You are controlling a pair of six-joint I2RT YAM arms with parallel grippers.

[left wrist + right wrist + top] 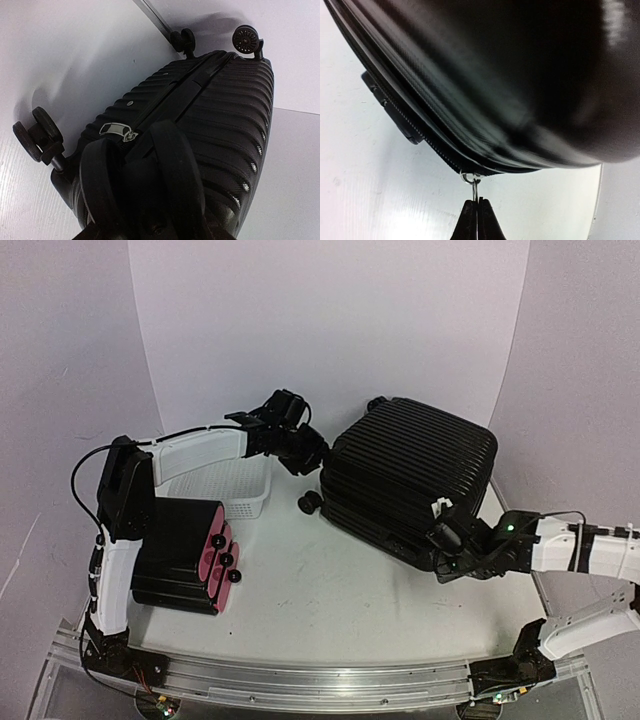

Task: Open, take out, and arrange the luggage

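Observation:
The luggage, a big black ribbed hard-shell suitcase, lies flat on the table at centre right with its shell closed. At its left end my left gripper has its fingers closed round one of the black wheels. A silver zipper pull lies just left of those fingers. At the near right corner my right gripper is shut on another zipper pull, which hangs from the zip line under the shell.
A smaller smooth black case with a pink side and black knobs lies at the left, by the left arm. Behind it sits a white perforated basket. White backdrop walls curve round the back and sides.

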